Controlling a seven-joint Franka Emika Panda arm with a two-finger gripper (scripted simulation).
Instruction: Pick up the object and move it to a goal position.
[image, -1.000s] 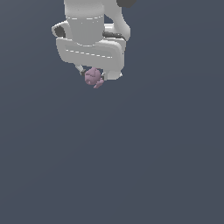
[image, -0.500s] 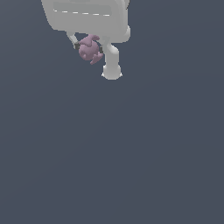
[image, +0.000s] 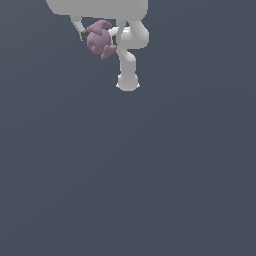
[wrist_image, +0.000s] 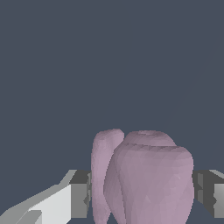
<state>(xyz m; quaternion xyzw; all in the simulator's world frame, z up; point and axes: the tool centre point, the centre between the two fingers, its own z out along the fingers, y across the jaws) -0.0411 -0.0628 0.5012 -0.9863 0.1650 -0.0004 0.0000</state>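
The object is a small lumpy mauve-pink blob held between the two fingers of my gripper near the top of the exterior view, well above the grey floor. The gripper is shut on it. The white hand body is cut off by the upper edge of that view. In the wrist view the object fills the space between the dark finger pads, which touch both its sides. No goal marker shows in either view.
The white arm link and base stand just to the exterior view's right of the held object. A plain dark grey floor fills the rest of both views.
The gripper has risen with the object and come nearer the camera, so both look larger. The object has stayed between the fingers. More of the arm base shows below the hand.
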